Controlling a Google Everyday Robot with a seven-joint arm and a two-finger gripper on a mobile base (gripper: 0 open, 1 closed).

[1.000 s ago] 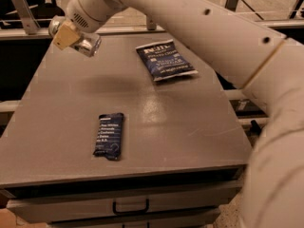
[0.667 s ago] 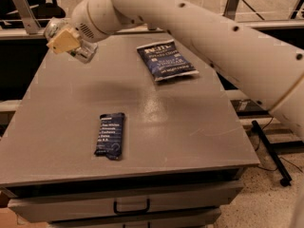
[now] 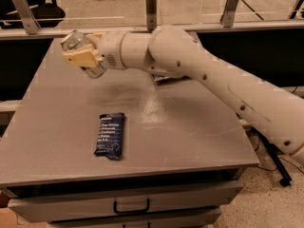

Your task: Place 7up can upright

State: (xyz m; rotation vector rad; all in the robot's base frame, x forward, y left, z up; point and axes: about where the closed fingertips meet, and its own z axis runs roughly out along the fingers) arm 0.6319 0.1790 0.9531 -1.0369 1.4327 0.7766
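The grey worktop (image 3: 190, 127) is the biggest thing here, one flat slab with a drawer front below its near edge that carries a single dark handle (image 3: 130, 206). My one arm (image 3: 213, 80), white and thick, reaches across it from the right side towards the far left corner.

At the tip sits my end effector (image 3: 84, 56), just one, over that far left corner. It is closed on the 7up can, with a pale yellowish finger (image 3: 81, 58) pressed flat across the can's side. The other finger is hidden behind the can, so I judge the grip from this one and from the can sitting snug in it.

One dark blue snack bag (image 3: 110, 136) lies flat on the worktop, well apart from my end effector, towards the near edge and a little to the right in the picture. Its long side runs roughly front to back, and pale lettering shows on its face, too small to read.

The 7up can (image 3: 96, 70) is the only can I count. It is in my grip and tilted, not upright: one shiny silver end sticks out up and to the left past the finger, the other end points down and to the right towards the worktop.
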